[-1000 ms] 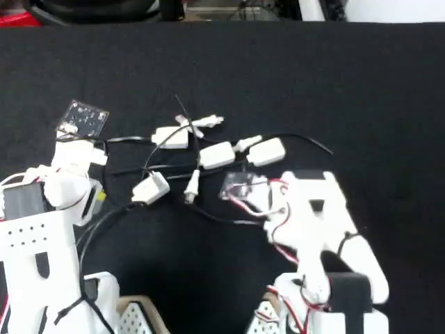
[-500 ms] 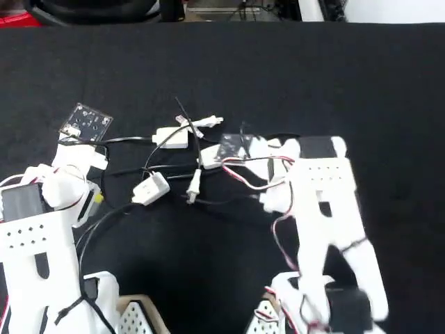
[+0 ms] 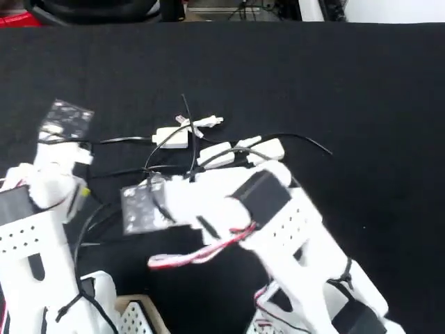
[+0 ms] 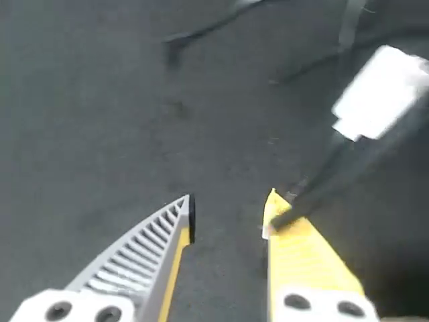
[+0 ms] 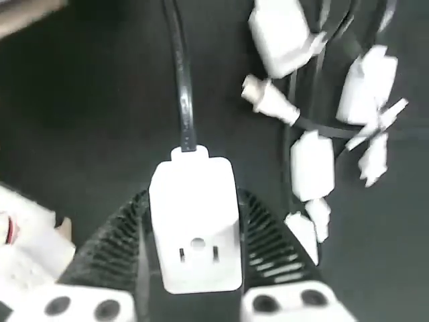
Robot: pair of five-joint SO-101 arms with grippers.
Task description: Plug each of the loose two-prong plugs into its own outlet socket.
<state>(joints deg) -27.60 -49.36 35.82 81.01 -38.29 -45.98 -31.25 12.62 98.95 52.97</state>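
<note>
Right now the right gripper [image 5: 194,199] is clamped on an outlet socket [image 5: 194,235], black fingers [image 5: 117,241] against both long sides, slotted face up toward the wrist camera. The socket's long axis runs in line with the fingers. Its black cable [image 5: 181,87] leaves the far end, straight away from the gripper.

The nearest candidate plug [image 5: 268,99] sits just past the fingertips, off to one side of that cable. It has a white body on a dark cord, and the prongs are too small for me to confirm.

From above, the right arm [image 3: 271,202] stretches across toward the left of the table [image 3: 361,83]. The cluster of white plugs and sockets [image 3: 215,154] lies just beyond it, farther from the bases.

The left gripper [image 4: 230,201] is about half open with nothing between its fingers. A dark cord [image 4: 335,168] passes right at the yellow fingertip [image 4: 275,204]; I can't tell whether they touch. A blurred white block [image 4: 379,90] lies farther out on that same side.

My read: the left is the free arm, so it fetches. The cluster is to its right, and the plug has to meet the upturned slots prongs-first.
</note>
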